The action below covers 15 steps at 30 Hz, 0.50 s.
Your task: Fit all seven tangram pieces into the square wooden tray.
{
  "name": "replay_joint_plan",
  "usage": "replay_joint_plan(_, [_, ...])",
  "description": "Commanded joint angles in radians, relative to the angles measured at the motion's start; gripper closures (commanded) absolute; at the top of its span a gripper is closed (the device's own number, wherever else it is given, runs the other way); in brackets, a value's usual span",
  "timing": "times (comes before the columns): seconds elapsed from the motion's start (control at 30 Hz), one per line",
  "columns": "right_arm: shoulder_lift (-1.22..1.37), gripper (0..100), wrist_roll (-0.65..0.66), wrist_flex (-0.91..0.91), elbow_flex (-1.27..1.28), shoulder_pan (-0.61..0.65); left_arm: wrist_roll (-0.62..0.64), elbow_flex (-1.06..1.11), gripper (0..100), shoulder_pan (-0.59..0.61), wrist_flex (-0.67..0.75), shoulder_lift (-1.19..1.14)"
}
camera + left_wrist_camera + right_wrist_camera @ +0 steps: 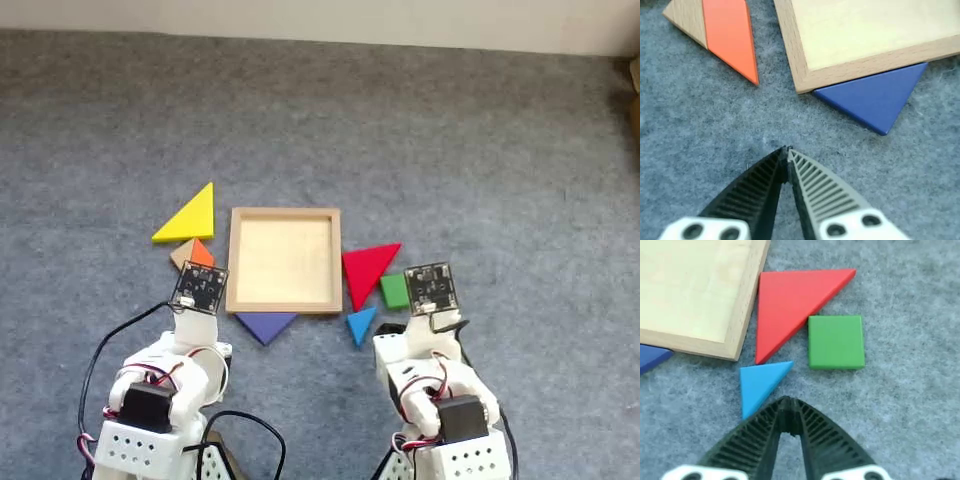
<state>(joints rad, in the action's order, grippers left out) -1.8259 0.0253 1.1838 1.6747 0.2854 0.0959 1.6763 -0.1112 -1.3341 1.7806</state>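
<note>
1. We see grey felt (450, 130) covering the table, with wide open room beyond the pieces and to both sides
2. The square wooden tray (284, 213) lies at the centre, its pale floor bare, and all seven pieces lie outside it
3. The high view gives us the yellow triangle (193, 220) off the tray's far-left corner; the red triangle (785, 305) lies just beside the right rim
4. The dark blue triangle (872, 97) has its long edge against the near rim
5. One corner of the green square (836, 341) touches the red triangle's slanted edge; left of the tray, the left wrist view shows the orange piece (730, 37) flush against a plain wood piece (686, 20)
6. The light blue triangle (760, 382) sits just near of the red one
7. The left gripper (786, 150) and right gripper (786, 402) each have their fingertips pressed together, gripping nothing, over felt near of the tray
</note>
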Motion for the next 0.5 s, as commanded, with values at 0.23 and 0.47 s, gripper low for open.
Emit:
replay_joint_plan(0.23, [-0.004,99.4,-0.012,0.039,-0.197,-0.044,0.006,0.019,99,-0.021,-0.008,0.016])
replay_joint_plan(0.47, [0.243,99.4,-0.146,0.088,-0.516,-0.054,0.006,0.019,99,-0.021,-0.008,0.016])
